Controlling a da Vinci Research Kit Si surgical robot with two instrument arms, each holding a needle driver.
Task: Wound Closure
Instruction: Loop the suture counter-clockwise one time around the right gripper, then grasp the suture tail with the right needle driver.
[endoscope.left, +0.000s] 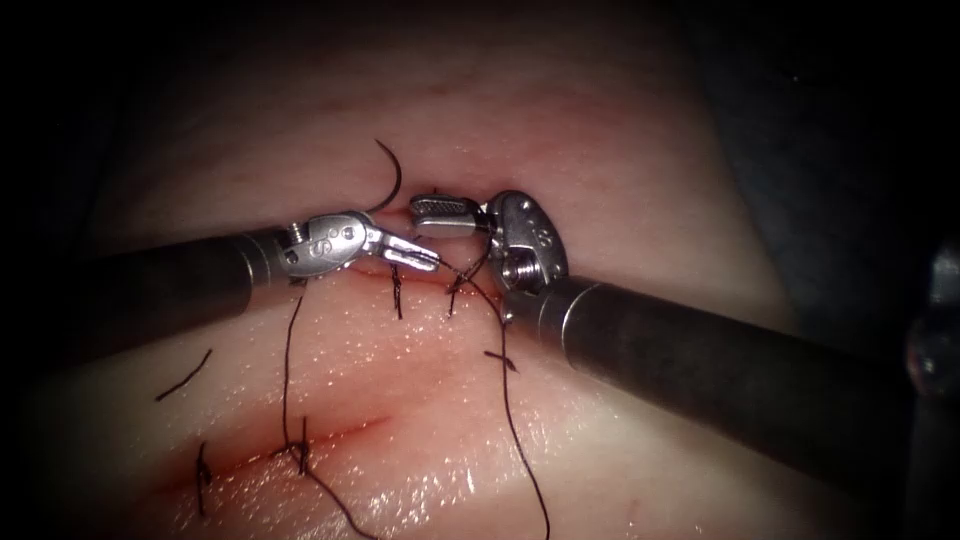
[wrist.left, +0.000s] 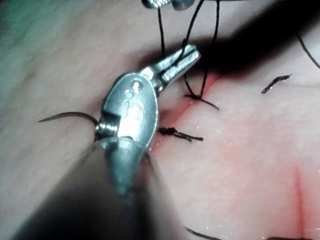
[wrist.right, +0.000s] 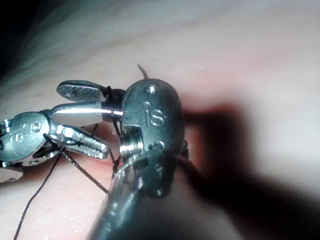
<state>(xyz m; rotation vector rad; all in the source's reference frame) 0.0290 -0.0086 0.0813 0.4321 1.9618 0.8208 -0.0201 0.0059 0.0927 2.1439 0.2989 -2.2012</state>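
Both tools meet over the cut (endoscope.left: 400, 280): left tool (endoscope.left: 415, 255) grips thread (endoscope.left: 510, 400), right tool (endoscope.left: 445, 215) gapes.

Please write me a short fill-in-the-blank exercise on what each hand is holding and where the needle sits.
1. The left hand is shut on the ____.
2. The jaws of the right hand stand ____ and grip nothing.
3. The curved needle lies against the tissue just behind the left hand, held by ____ hand.

Missing words: thread; open; neither
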